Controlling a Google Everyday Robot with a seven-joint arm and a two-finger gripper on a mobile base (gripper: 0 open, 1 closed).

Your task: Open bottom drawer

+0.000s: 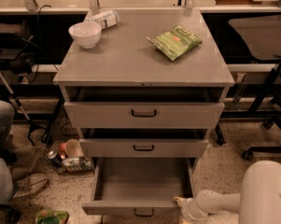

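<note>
Claw [180,203] crowds bottom drawer [130,208] at right front corner; interior seemingly free.

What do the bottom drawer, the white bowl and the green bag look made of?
Bottom drawer: likely painted metal or laminate, matte grey, flat even panels; can't tell which. White bowl: glossy, ceramic or plastic. Green bag: crinkled printed foil or plastic film. Gripper sits at the drawer's front right corner.
</note>
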